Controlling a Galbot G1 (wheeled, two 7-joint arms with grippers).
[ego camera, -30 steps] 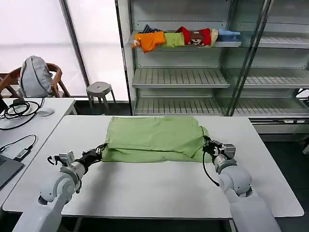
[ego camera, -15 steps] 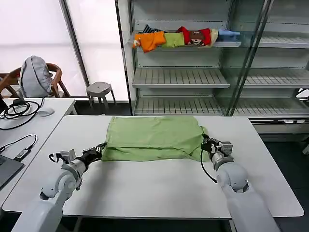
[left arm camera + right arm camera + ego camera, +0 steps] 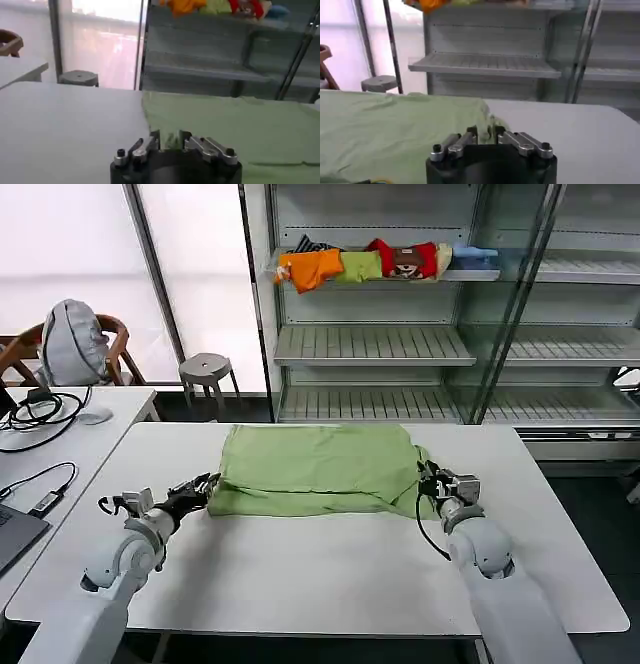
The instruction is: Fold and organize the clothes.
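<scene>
gripping the shirt [image 3: 315, 469] at its two near corners, i have one pincer on each side of it. my left pincer [image 3: 204, 483] is clenched on the cloth at the shirt's left near corner, low over the counter [image 3: 330, 574], with a bit of green fabric caught between its fingers in the left wrist view [image 3: 171, 140]. my right pincer [image 3: 428, 477] is clenched on the shirt's right near corner, where the cloth bunches up a little between the fingers [image 3: 490, 125].

the shirt is light green and lies folded into a wide flat rectangle across the middle of the counter, its far edge toward the shelving [image 3: 420, 344] and its near edge running between my two pincers. its upper layer looks smooth with a few soft creases; along the near edge a lower layer peeks out beneath it.

behind the shirt, on an upper shelf of the shelving, a row of bunched garments [image 3: 375, 262] sits in orange, green, red and blue. left of the shirt and well apart from it stands a second counter [image 3: 70, 434] with cables [image 3: 40, 412] on it, and beyond that a chair [image 3: 80, 344] with a grey bundle on it and a small stool [image 3: 205, 369].
</scene>
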